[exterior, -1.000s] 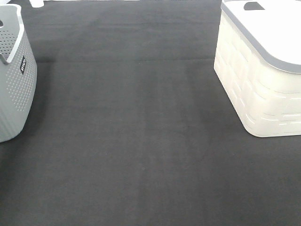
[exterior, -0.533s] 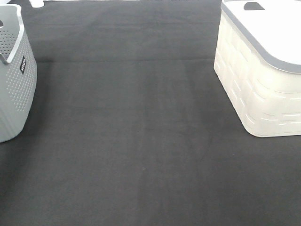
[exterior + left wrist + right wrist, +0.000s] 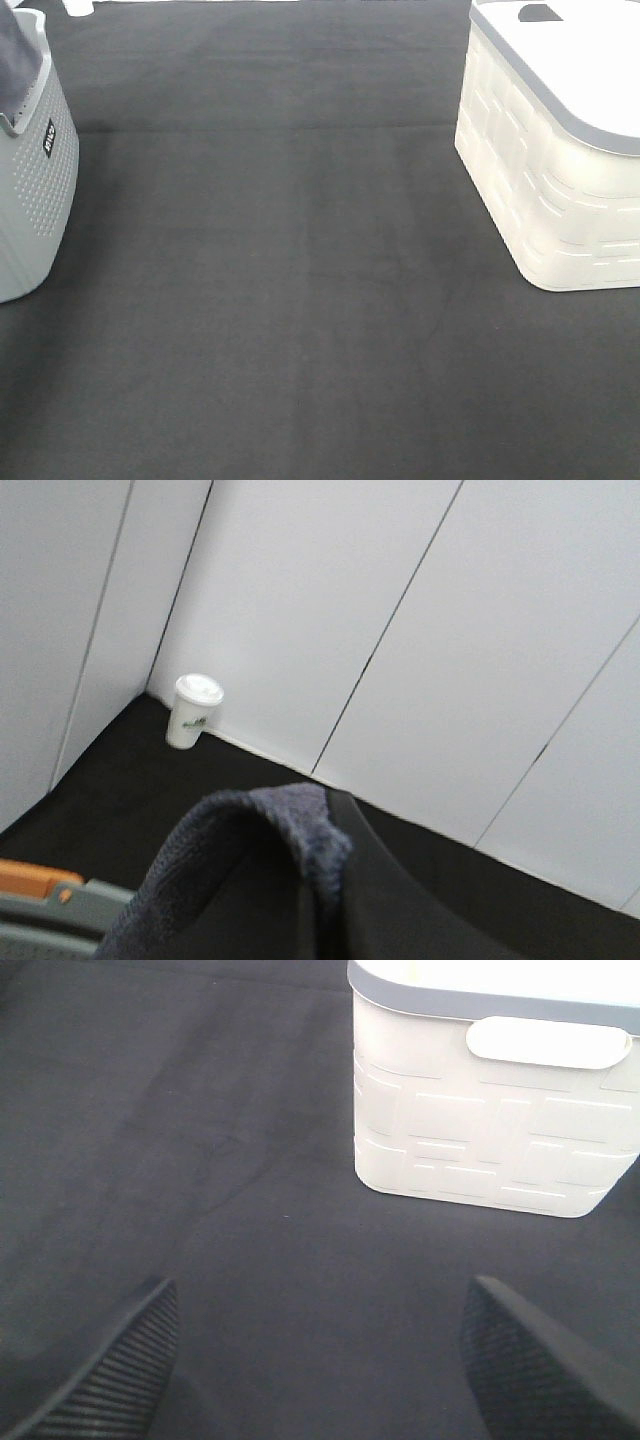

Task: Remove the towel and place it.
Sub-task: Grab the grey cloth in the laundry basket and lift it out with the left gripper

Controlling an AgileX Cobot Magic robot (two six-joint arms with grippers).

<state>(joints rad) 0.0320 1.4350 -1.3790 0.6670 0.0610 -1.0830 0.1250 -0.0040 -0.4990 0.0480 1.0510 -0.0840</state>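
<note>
Up against your left wrist camera, the towel (image 3: 300,825) fills the near field. It is greyish-lavender and nappy, folded over the left claw (image 3: 345,900), whose dark finger shows just beside the fold. That claw is closed and you have the towel pinched in it. Just past the cloth you get a slice of the grey basket (image 3: 60,905) rim with an orange piece (image 3: 30,872) touching it. Further out is the black mat (image 3: 140,790). Beyond it a white paper cup (image 3: 193,712) stands upright against the white panel wall (image 3: 350,600), close to the corner.

Your right claw (image 3: 320,1360) is spread wide and empty, its ribbed fingers (image 3: 110,1370) hovering over the mat. Ahead of it sits the white basket (image 3: 470,1130), with an embossed block pattern, a grey rim and a slot handle facing the camera.

On the high camera, the mat runs across your near and middle ground. The grey basket (image 3: 40,200) sits at the left edge, with a perforated wall and a small black label. The towel (image 3: 18,60) shows as a dark strip at the basket's rim in the far left corner, not on the mat. You can't tell whether its lower end touches the inside of that basket. The white basket (image 3: 540,180) is at the right edge, well apart from the grey one, with mat between them.
</note>
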